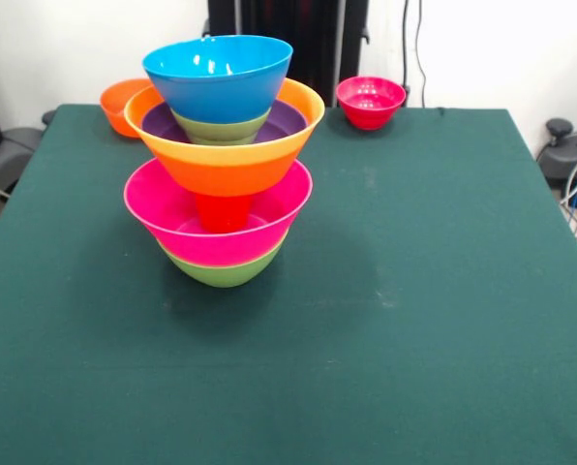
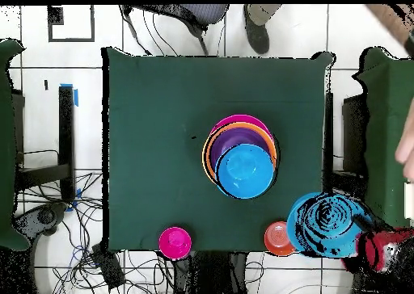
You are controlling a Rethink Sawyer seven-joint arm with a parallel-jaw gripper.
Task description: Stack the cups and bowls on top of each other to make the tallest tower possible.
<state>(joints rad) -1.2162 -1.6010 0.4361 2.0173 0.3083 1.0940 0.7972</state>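
The tower stands left of the table's middle. From the bottom it is a green bowl, a pink bowl, the red cup, a wide orange bowl, a purple bowl, a green bowl and a blue bowl on top. From overhead the blue top bowl covers most of the tower. A second large blue bowl shows beyond the table's corner, beside a red and black part of the arm. I cannot make out the gripper itself.
A small orange bowl and a small red-pink bowl sit loose at the table's robot-side edge. A person's hand shows at the right edge of the overhead view. Cables lie on the floor.
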